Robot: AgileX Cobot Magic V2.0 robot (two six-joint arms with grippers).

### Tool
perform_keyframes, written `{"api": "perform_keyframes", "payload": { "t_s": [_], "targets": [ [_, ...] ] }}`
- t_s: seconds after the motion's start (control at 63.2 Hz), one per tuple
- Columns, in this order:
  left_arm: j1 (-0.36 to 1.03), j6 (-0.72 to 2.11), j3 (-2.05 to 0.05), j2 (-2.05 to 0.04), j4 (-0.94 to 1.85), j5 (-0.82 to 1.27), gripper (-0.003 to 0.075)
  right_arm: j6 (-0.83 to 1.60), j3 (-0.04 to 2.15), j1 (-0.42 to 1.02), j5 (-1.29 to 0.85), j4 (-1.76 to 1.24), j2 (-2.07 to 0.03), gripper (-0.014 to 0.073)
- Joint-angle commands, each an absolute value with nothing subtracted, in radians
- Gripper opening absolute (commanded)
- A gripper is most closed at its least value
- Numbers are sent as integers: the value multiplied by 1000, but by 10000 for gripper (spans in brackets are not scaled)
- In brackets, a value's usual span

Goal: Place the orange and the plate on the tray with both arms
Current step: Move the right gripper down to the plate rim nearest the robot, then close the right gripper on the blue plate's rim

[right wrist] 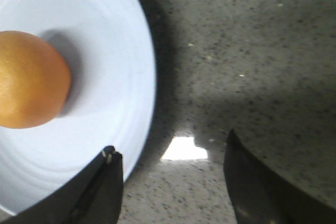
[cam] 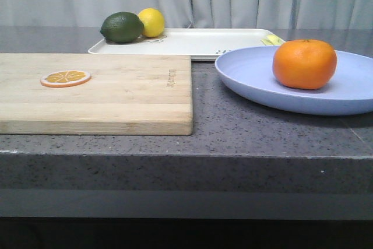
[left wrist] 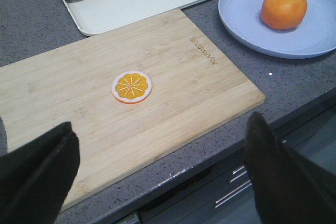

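Observation:
The orange (cam: 304, 63) sits on the lavender-blue plate (cam: 250, 77) at the right of the counter; both also show in the left wrist view, the orange (left wrist: 284, 8) on the plate (left wrist: 247, 22). The cream-white tray (cam: 198, 42) lies behind, at the back middle. My right gripper (right wrist: 170, 153) is open, close above the counter at the plate's rim (right wrist: 149, 85), one finger over the rim, the orange (right wrist: 29, 80) beside it. My left gripper (left wrist: 160, 150) is open and empty, above the counter's front edge. Neither gripper shows in the front view.
A wooden cutting board (cam: 116, 94) with a thin orange slice (cam: 65, 77) lies at the left front. A dark green avocado-like fruit (cam: 122, 27) and a yellow lemon (cam: 152, 22) sit on the tray's left end. The counter's front edge (cam: 186, 153) runs across the front.

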State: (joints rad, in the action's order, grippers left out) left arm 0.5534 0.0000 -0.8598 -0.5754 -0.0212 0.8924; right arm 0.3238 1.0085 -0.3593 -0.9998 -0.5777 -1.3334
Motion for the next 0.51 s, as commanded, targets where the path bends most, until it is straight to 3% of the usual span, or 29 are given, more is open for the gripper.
{"api": "perform_keyframes", "payload": {
  "t_s": [0.0,0.38,0.491],
  "targets": [
    [552,-9,-883,-579,-15,811,621,416,1040,-378,-1015,-743,-1361,448],
    [552,-9,-883,-579,-15,811,621,459,1040,-371,-1021,-872,-1514,447],
    [552,-9,-883,-579,-15,811,621,465,1040,-371,-1023,-872,-1529,400]
  ]
}}
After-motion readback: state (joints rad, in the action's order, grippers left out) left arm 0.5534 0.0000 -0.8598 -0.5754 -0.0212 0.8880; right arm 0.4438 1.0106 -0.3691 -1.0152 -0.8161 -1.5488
